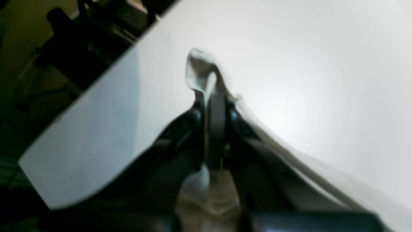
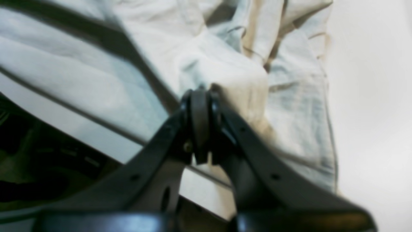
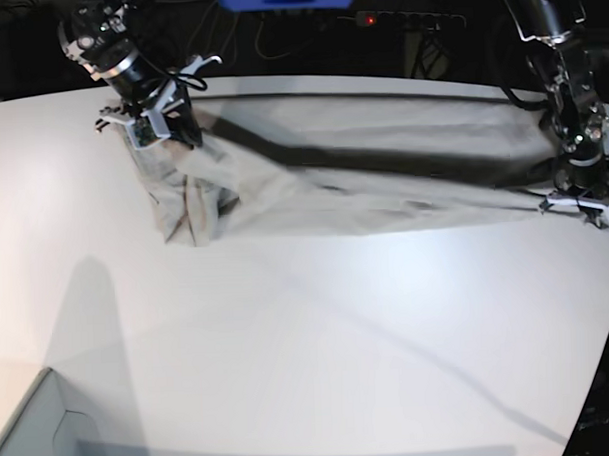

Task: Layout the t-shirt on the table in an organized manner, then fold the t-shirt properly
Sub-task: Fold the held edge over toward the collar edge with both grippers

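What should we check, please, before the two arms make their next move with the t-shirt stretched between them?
1. Left tool shut on cloth: ok; a tuft of the t-shirt sticks out past its tips.
2. Right tool shut on cloth: ok; fabric is bunched at its closed tips.
3. Shirt pulled out between the two arms: ok in the base view; it spans from one arm to the other.
4. Shirt flat and organized: not ok; it is crumpled and hangs in folds near the right tool.
5. Shirt over the table: ok; white surface shows on all near sides.
6. Which shirt parts are gripped: cannot tell; the wrist views are blurred.
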Controlling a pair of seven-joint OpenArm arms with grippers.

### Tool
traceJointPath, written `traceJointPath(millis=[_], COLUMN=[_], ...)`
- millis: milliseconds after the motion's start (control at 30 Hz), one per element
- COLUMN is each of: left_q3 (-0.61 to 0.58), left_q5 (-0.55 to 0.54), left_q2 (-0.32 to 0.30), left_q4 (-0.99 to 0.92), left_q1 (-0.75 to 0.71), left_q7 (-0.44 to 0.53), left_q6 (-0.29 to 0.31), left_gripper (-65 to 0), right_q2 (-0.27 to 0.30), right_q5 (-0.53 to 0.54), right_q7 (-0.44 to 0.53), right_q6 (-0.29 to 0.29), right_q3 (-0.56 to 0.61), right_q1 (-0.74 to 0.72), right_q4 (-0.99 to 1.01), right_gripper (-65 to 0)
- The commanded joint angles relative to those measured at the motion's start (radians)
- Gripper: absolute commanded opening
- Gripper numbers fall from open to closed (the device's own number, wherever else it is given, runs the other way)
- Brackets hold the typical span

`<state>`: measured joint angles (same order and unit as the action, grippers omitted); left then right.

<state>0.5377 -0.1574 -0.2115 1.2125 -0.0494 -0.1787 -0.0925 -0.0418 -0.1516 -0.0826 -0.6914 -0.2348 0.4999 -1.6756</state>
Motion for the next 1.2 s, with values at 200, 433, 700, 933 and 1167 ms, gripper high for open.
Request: traceJointPath(millis=[200,433,700,933,1167], left_q3=[0.006,-0.031,-0.029,-0.023,-0.02], left_q5=[0.008,0.006,0.008,0.008,0.008], left_q2=[-0.018,-0.052,-0.053,-0.052,-0.053], left_q4=[0.017,0.01,0.023,-0.04,-0.086], left_q1=[0.006,0.069,0.059,-0.002,-0.031], left_q7=[0.026,0.023,0.023,0.028,0.028], left_q6=[-0.008,-0.008,-0.008,-0.008,-0.008], left_gripper=[-64.6,-64.6,-64.6,-64.6,-64.5], right_q2=[0.004,0.001,0.001,0.001,0.003], right_q5=[0.088,0.085,0.085,0.085,0.085], right_q7=[0.059,0.057,0.059,0.06,0.06], right_q6=[-0.007,-0.007,-0.007,-0.007,-0.007], right_q3=[-0.044,-0.045,-0.044,-0.044,-0.044], right_q1=[0.044,0.056,0.07,0.065,0.052], right_q4=[-0.094,-0.094,-0.07,-0.001,0.005], right_gripper=[-65.0,-65.0,-65.0,-65.0,-65.0])
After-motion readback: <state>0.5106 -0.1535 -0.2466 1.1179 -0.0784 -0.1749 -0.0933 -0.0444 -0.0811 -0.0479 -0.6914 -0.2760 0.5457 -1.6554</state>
